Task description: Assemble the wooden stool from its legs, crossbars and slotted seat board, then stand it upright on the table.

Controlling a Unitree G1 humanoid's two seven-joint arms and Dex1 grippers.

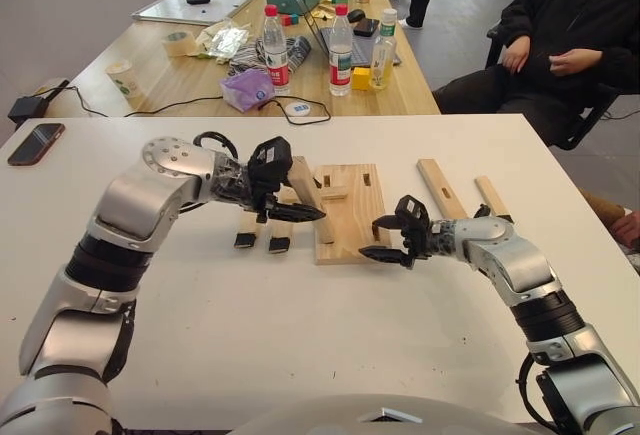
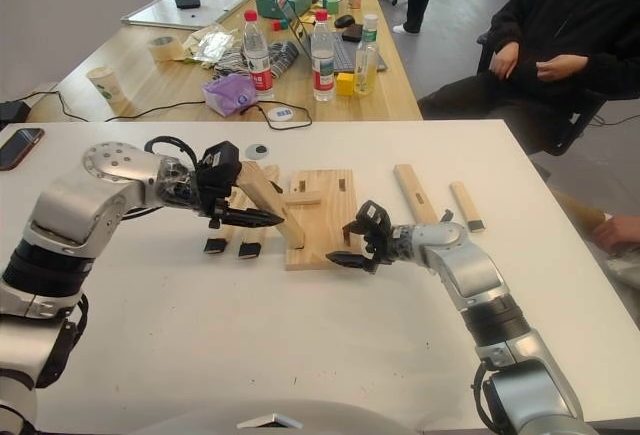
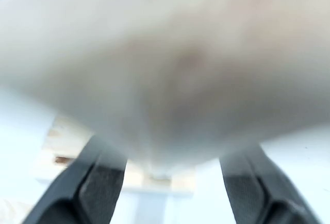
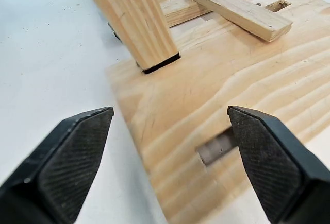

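The slotted seat board [image 1: 348, 223] lies flat in the middle of the white table [image 1: 300, 335]. A short crossbar [image 1: 333, 193] rests on it. My left gripper [image 1: 297, 211] is shut on a wooden leg [image 1: 305, 187], held slanted with its lower end on the board's left near part; the leg [image 4: 131, 15] meets the board [image 4: 216, 95] there. In the left wrist view, the wood [image 3: 170, 80] sits between the fingers [image 3: 98, 177]. Two legs [image 1: 262, 232] lie under that gripper. My right gripper [image 1: 392, 241] stands open at the board's near right corner, straddling the edge [image 4: 169, 112].
Two loose legs [image 1: 440, 187] [image 1: 490, 195] lie right of the board. A phone [image 1: 35, 143] rests at the table's far left. Behind stands a wooden table [image 1: 200, 75] with bottles [image 1: 341, 37], a laptop and tape. A seated person [image 1: 560, 45] is at the back right.
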